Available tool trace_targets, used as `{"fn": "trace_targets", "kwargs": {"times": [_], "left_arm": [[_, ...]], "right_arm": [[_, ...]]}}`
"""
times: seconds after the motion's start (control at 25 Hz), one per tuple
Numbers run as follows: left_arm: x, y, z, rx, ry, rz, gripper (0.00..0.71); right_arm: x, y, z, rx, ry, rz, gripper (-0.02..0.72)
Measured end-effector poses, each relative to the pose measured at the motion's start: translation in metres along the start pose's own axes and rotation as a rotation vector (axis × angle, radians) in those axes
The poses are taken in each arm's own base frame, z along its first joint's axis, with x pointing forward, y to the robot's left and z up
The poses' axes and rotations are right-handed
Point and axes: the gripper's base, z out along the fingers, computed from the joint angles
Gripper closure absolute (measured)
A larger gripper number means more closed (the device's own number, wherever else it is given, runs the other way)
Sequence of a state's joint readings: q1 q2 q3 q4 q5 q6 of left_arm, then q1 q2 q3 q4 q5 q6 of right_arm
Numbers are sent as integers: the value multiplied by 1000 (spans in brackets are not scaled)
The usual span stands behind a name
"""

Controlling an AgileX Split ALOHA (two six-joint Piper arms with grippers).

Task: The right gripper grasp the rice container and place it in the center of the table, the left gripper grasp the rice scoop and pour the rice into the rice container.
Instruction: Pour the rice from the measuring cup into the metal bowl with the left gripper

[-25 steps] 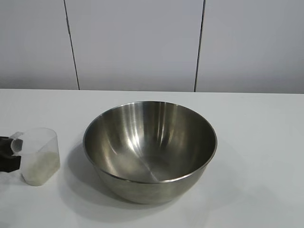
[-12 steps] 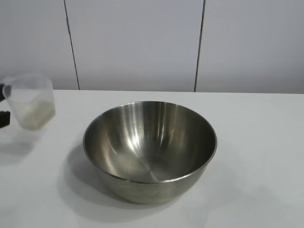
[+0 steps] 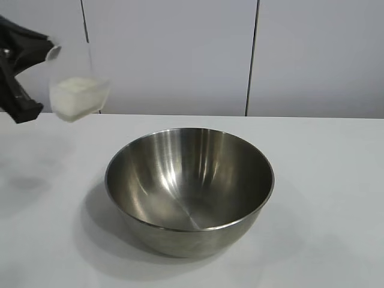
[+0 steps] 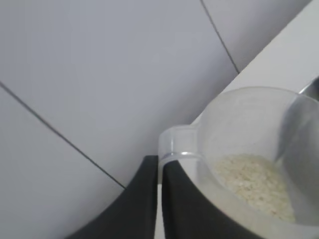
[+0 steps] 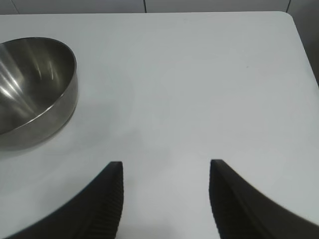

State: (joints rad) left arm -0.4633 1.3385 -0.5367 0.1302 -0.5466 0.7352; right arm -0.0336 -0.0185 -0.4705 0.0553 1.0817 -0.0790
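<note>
The rice container, a large shiny steel bowl, stands empty in the middle of the white table; it also shows in the right wrist view. My left gripper is high at the far left, above the table and left of the bowl, shut on the tab handle of the rice scoop. The clear cup is roughly upright with rice in its bottom. In the left wrist view my left gripper pinches the scoop's tab, with rice inside. My right gripper is open and empty over bare table, right of the bowl.
A white panelled wall runs behind the table. The table's far corner and edge show in the right wrist view. Bare tabletop lies on both sides of the bowl.
My left gripper has lifted the rice scoop from the table at the left, up and slightly right, to well above the table. The bowl has not moved.
</note>
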Motion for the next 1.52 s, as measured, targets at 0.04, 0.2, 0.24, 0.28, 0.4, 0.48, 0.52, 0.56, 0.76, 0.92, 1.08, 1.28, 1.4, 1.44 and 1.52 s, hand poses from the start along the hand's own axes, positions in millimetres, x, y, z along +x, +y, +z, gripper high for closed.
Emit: {"fn": "trace_targets", "kwargs": {"times": [0.04, 0.2, 0.24, 0.28, 0.4, 0.48, 0.52, 0.56, 0.76, 0.92, 1.08, 1.28, 1.4, 1.44, 1.52], "left_arm": [[-10, -3, 2, 8, -20, 59, 701], [-36, -17, 15, -8, -51, 267, 701], [-38, -22, 18, -19, -47, 315, 701], [-42, -28, 21, -31, -48, 387, 701], [-49, -49, 29, -70, -52, 613, 701], [-53, -62, 33, -114, -53, 768, 701], [-53, -69, 36, -125, -48, 840, 701], [-52, -75, 38, -137, -43, 898, 701], [-52, -90, 50, -146, -18, 1125, 701], [-58, -88, 52, -187, -12, 1220, 701], [-58, -87, 53, -191, -5, 1290, 701], [-58, -87, 53, -192, -2, 1323, 701], [-58, -87, 53, -193, -2, 1324, 701], [-58, -87, 53, -193, -2, 1324, 701], [-58, -87, 53, -193, -2, 1325, 701]], "right_arm": [[0, 0, 0, 0, 0, 0, 348], [0, 0, 0, 0, 0, 0, 348], [0, 0, 0, 0, 0, 0, 348], [0, 0, 0, 0, 0, 0, 348], [0, 0, 0, 0, 0, 0, 348], [0, 0, 0, 0, 0, 0, 348], [0, 0, 0, 0, 0, 0, 348], [0, 0, 0, 0, 0, 0, 348], [0, 0, 0, 0, 0, 0, 348], [0, 0, 0, 0, 0, 0, 348], [0, 0, 0, 0, 0, 0, 348], [0, 0, 0, 0, 0, 0, 348], [0, 0, 0, 0, 0, 0, 348], [0, 0, 0, 0, 0, 0, 348], [0, 0, 0, 0, 0, 0, 348]]}}
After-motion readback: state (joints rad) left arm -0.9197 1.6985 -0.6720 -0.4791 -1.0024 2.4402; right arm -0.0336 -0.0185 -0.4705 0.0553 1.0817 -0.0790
